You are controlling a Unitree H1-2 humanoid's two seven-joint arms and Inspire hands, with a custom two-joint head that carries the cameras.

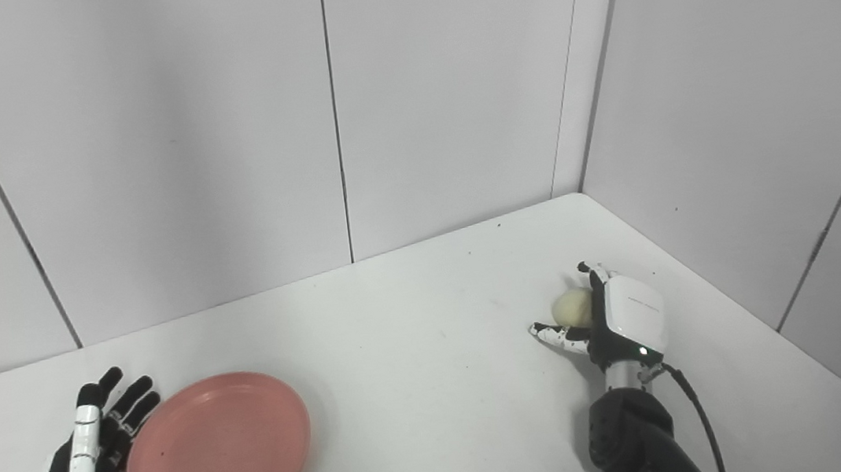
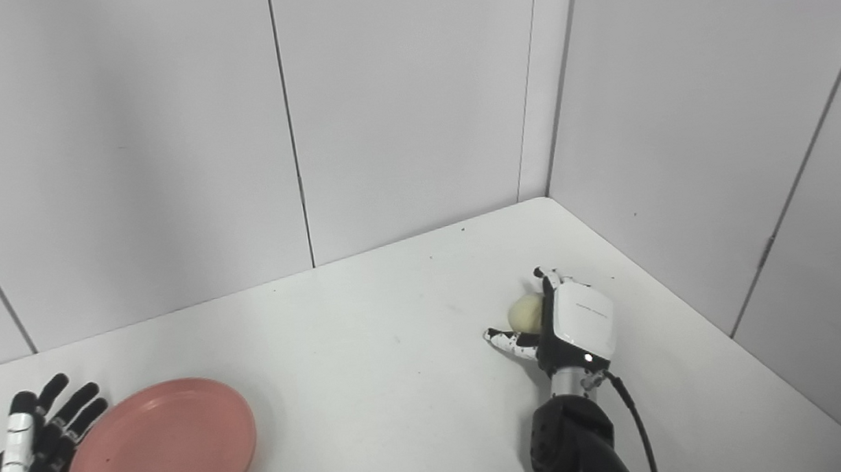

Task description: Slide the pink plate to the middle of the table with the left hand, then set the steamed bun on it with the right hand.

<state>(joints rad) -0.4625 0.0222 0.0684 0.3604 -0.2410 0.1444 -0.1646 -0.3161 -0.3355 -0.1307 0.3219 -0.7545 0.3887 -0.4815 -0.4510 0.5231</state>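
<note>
The pink plate (image 1: 219, 450) lies flat near the table's front left. My left hand (image 1: 90, 464) stands open beside the plate's left rim, fingers stretched forward and touching or nearly touching the edge. At the right, the pale steamed bun (image 1: 573, 307) sits on the table against the palm of my right hand (image 1: 612, 317). That hand's fingers curl partly around the bun's far side, the thumb lies along its near side, and the bun still rests on the table. In the right eye view the bun (image 2: 526, 312) and the plate (image 2: 162, 458) look the same.
The white table (image 1: 419, 363) is bounded by grey wall panels behind and along the right, meeting in a corner at the back right. The table's right edge runs diagonally just past my right arm (image 1: 638, 441). A black cable trails from that wrist.
</note>
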